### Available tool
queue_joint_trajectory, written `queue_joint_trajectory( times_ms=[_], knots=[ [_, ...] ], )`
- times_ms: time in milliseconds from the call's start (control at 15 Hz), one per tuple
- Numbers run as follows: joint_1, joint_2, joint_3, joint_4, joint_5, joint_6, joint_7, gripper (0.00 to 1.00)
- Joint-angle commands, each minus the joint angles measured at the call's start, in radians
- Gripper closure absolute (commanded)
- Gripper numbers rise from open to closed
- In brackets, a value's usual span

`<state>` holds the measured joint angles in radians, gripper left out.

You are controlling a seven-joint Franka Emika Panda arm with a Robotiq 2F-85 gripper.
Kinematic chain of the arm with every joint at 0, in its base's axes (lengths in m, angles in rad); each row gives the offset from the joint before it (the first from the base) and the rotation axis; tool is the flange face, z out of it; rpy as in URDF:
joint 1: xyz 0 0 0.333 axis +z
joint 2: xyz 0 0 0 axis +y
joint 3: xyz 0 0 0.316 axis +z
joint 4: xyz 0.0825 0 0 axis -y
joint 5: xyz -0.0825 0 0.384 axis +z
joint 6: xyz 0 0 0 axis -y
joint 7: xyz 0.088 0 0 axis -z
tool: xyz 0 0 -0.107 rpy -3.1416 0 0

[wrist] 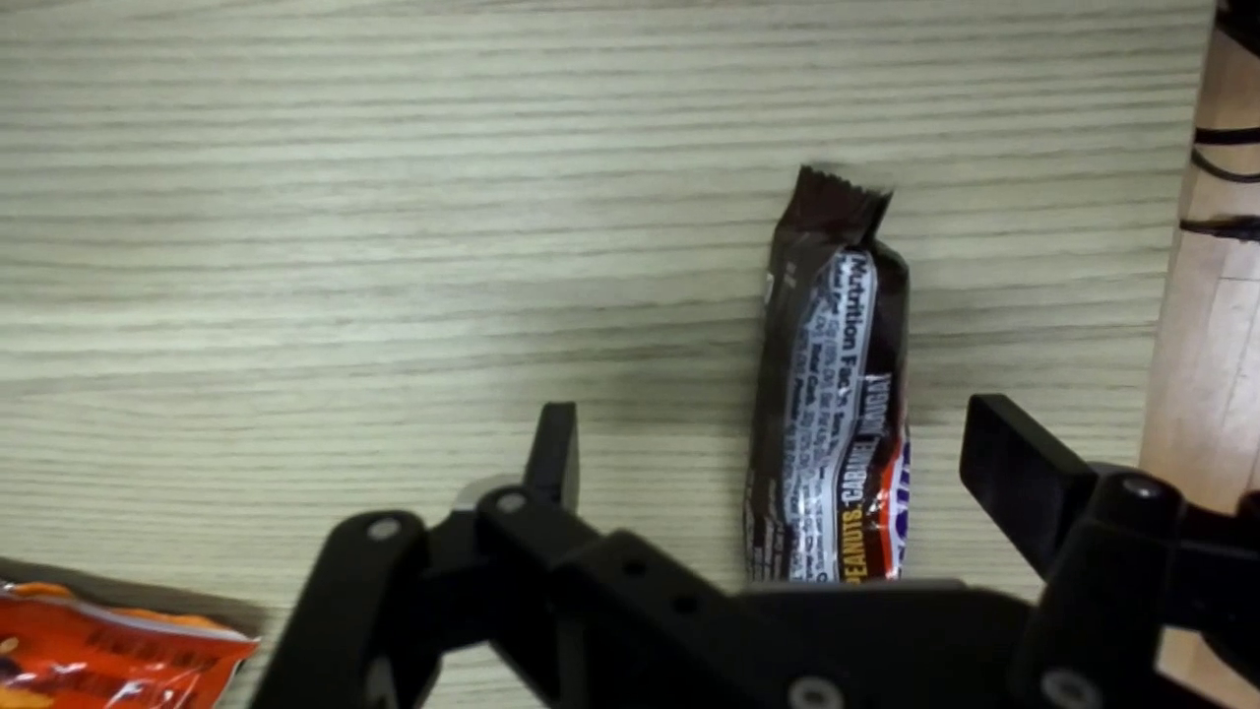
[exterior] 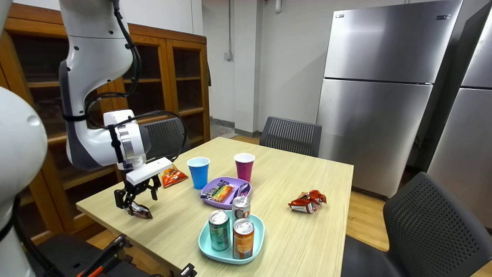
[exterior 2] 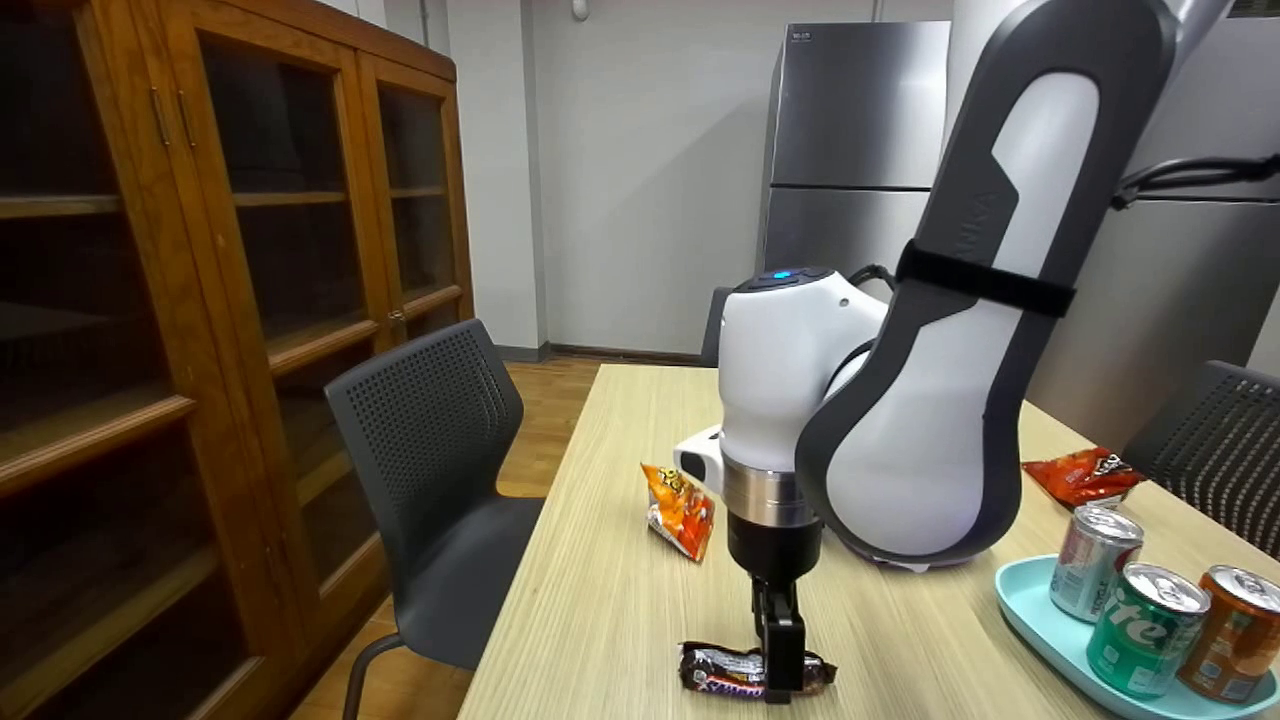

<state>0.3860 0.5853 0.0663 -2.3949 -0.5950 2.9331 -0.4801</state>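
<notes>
A dark brown candy bar (wrist: pixel 837 374) lies on the wooden table, its wrapper printed with nutrition text. In the wrist view it runs lengthwise between the spread fingers of my gripper (wrist: pixel 777 443), closer to the right-hand finger, with a gap on either side. Its lower end is hidden behind the gripper body. In both exterior views, the gripper (exterior: pixel 137 198) is low at the table, with its fingers straddling the candy bar (exterior 2: pixel 720 672). The jaws stand wide and hold nothing. An orange snack bag (exterior 2: pixel 682 510) lies a short way off, also partly visible in the wrist view.
A blue cup (exterior: pixel 199 173) and a magenta cup (exterior: pixel 244 166) stand beyond a purple plate (exterior: pixel 226 178) of wrapped bars. Three cans stand on a teal tray (exterior: pixel 258 232). A red snack bag (exterior: pixel 307 201) lies farther across. Chairs (exterior 2: pixel 430 480) surround the table; its edge is near the gripper.
</notes>
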Motion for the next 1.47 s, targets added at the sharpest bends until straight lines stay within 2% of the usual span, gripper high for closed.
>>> queue_joint_trajectory(
  times_ms=[0,600,667,733,933,1067,1400],
  knots=[
    [0.05,0.003,-0.046,0.0,-0.024,0.038,0.039,0.26],
    [0.075,-0.013,-0.078,-0.02,-0.007,0.06,0.031,0.95],
    [0.066,-0.02,-0.073,-0.026,-0.002,0.062,0.027,0.94],
    [0.027,-0.031,-0.044,-0.031,-0.032,0.054,0.045,0.95],
    [-0.02,-0.085,-0.019,-0.062,-0.003,0.021,0.048,0.95],
    [-0.073,-0.128,0.009,-0.088,0.023,-0.005,0.043,0.95],
    [-0.244,-0.233,0.085,-0.171,0.126,0.017,0.01,0.95]
  ],
)
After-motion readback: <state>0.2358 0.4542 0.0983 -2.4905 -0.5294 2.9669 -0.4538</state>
